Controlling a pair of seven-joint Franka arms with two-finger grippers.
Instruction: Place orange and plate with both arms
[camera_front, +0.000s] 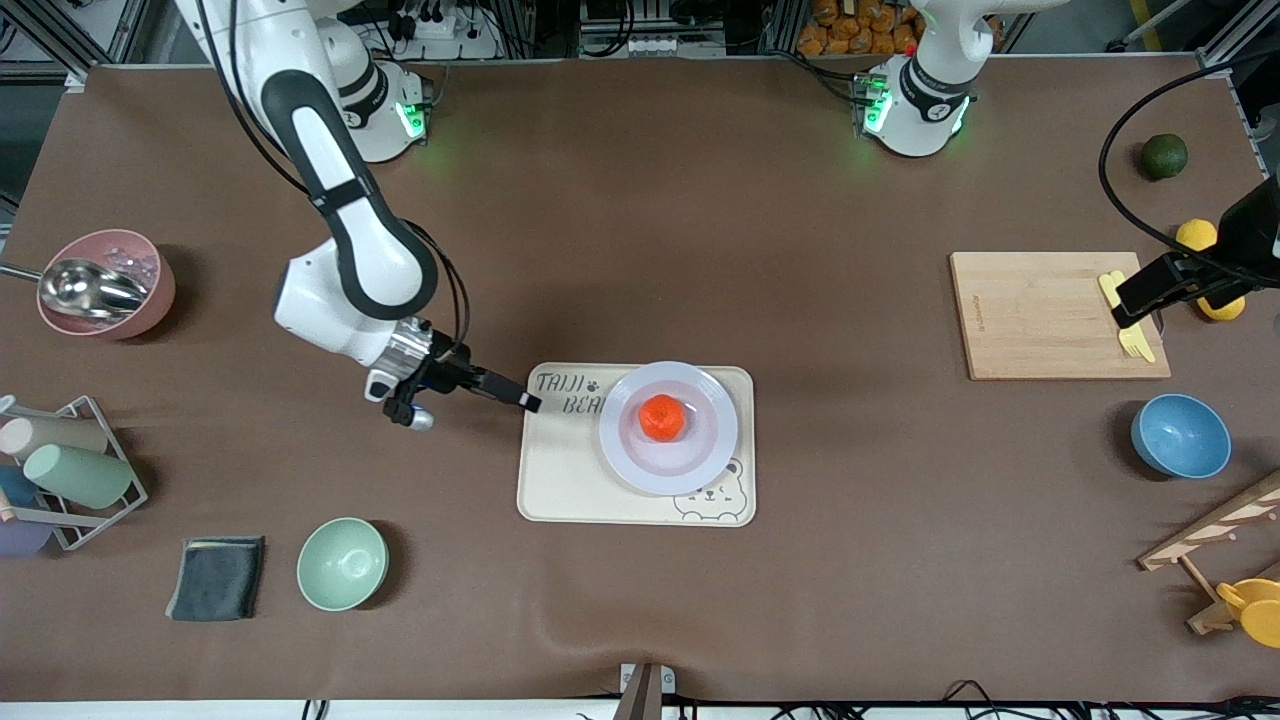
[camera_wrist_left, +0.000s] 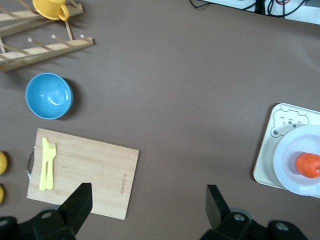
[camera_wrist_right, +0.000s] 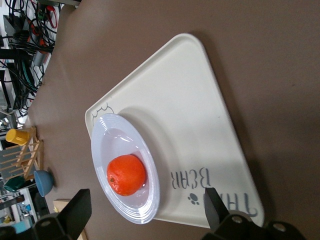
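the orange (camera_front: 662, 417) sits at the centre of the plate (camera_front: 706, 455); the plate lies on the bear-printed tray (camera_front: 560, 480), toward the tray's end that faces the left arm's end of the table. the right gripper (camera_front: 520, 396), jaws spread wide and holding nothing, is at the tray's edge toward the right arm's end of the table. the left gripper (camera_front: 1140, 305), also wide and empty, hangs over the cutting board (camera_front: 1040, 315), well apart from the tray, above the yellow fork (camera_wrist_left: 47, 164).

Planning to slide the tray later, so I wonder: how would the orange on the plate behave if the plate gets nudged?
The orange is round and sits loose in the shallow plate, so it would probably roll. The raised rim may catch it. Its dimpled skin likely grips better than the glossy plate.
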